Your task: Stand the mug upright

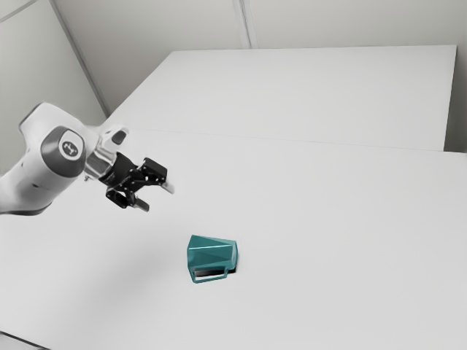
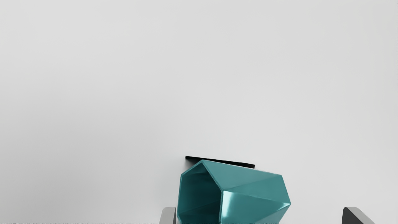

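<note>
The gripper (image 1: pixel 156 197) is being held wide open above the table (image 1: pixel 328 219), its two fingers (image 2: pixel 168 216) being kept far apart, and nothing is being gripped by it. In the exterior view it is being carried by the white arm (image 1: pixel 40 179), which is being extended from the exterior view's left, and it is being tilted so that its fingertips are being aimed toward the mug's side of the table. The teal mug (image 1: pixel 211 253) is being supported by the table on its side, not upright, beyond the fingertips and nearer the exterior view's lower edge, clear of the gripper. Its handle (image 1: pixel 210 278) is being turned toward that same lower edge, with a dark patch being seen beside it. In the wrist view the faceted body of the mug is being framed between the open fingers, being seen much closer to one than to the other. Its open mouth is being faced toward the nearer finger's side, its dark interior being exposed, while its closed end is being pointed toward the other. A thin black strip (image 2: pixel 239 163) is being shown along the mug's flank; what it is cannot be told.
</note>
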Tool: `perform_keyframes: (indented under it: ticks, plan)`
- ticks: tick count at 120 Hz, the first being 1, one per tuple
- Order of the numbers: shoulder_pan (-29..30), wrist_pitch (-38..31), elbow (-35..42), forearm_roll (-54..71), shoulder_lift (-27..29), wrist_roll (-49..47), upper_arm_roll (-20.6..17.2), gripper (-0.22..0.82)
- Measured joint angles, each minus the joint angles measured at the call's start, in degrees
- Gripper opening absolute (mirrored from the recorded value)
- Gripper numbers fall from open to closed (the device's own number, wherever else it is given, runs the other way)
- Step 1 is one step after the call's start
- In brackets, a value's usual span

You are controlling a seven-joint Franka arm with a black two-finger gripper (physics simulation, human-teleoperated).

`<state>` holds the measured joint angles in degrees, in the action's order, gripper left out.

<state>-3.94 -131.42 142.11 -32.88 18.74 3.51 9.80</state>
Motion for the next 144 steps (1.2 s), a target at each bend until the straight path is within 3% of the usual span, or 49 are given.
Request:
perform_keyframes:
  ticks: [30,67,144]
  plan:
    - [-0.62,-7.65,8.83,-7.44,1.85,4.28,-1.07,0.58]
    - [-1.48,-10.46,10.52,-21.3,-1.01,13.04,-1.17,0.57]
    - [-6.75,-11.52,11.02,-32.0,-7.09,24.59,-1.19,0.56]
